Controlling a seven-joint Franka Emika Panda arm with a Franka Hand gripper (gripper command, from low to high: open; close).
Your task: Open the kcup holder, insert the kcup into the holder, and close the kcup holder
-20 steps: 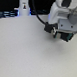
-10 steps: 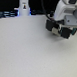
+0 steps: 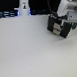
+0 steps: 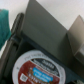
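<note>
Holder looks changed since earlier: arm (image 3: 68, 10) has moved up and right at kcup holder (image 3: 61, 25), upper right of the exterior view. Red-lidded pod (image 4: 41, 70) is seen close up; gripper state cannot be told.

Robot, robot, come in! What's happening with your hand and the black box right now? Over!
Gripper at the kcup holder; jaws open or shut, cannot tell. Holder open, red-lidded pod in a slot. Green-lidded kcup not in sight. Nothing seen blocking.
</note>
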